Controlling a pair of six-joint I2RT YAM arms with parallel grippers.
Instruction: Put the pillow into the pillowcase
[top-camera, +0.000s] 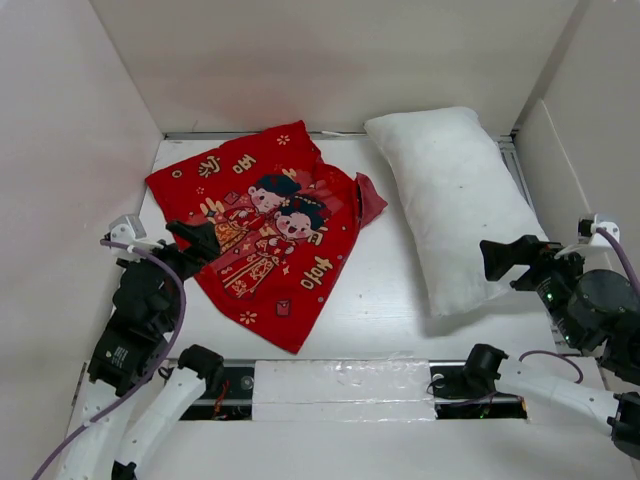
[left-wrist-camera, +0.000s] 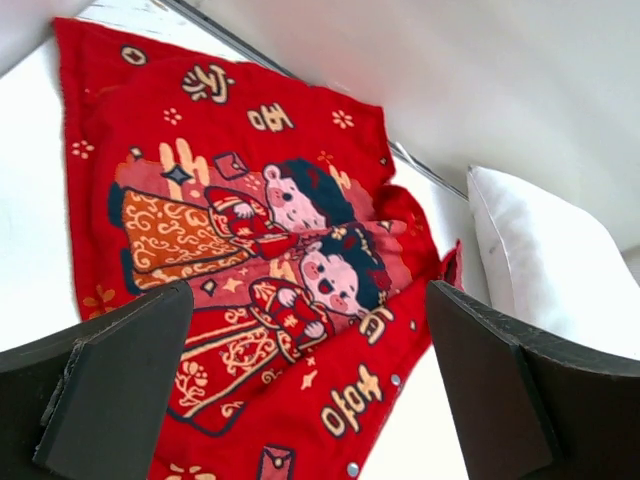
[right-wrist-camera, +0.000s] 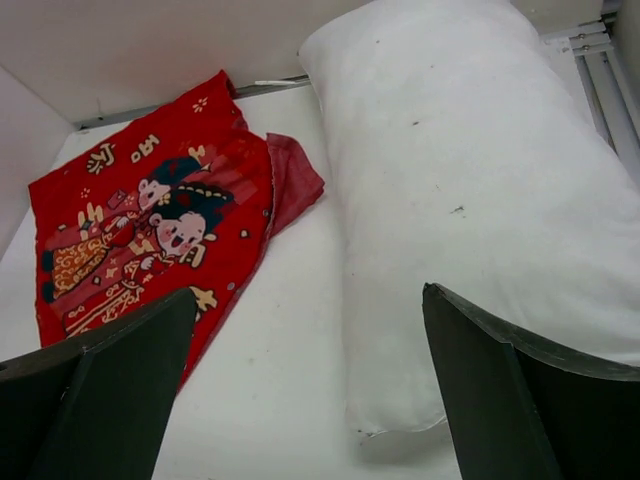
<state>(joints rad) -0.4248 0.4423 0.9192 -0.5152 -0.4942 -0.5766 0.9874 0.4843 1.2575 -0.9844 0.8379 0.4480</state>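
Pillowcase: bright red fabric pillowcase (top-camera: 265, 235) with two cartoon figures in traditional dress, gold characters and small flowers; lies flat and printed side up on the left half of the white table (top-camera: 380, 300), turned cornerwise like a diamond; empty and limp.
Folded corner: right-hand flap (top-camera: 368, 198) of the case turned over, showing a duller red reverse; small round snaps (left-wrist-camera: 395, 380) dotted along that edge.
Pillow: plump white rectangular pillow (top-camera: 455, 200) of slightly nubbly fabric; lies outside the case on the right half of the table, long axis running from far to near; a few small dark specks on top.
Gap between the two: flap just beside the pillow's left edge; contact impossible to tell.
Left gripper: black two-finger left gripper (top-camera: 197, 240) spread wide, nothing between the fingers (left-wrist-camera: 120, 385); hangs above the case's near-left edge, wrist view looking across the printed figures.
Right gripper: black right gripper (top-camera: 505, 262) likewise spread wide and holding nothing; sits by the pillow's near right end, mostly bare table and the pillow's near left corner framed between its fingers (right-wrist-camera: 510, 390).
Surroundings: white walls (top-camera: 60, 150) on three sides; pale taped strip (top-camera: 340, 390) between the arm bases.
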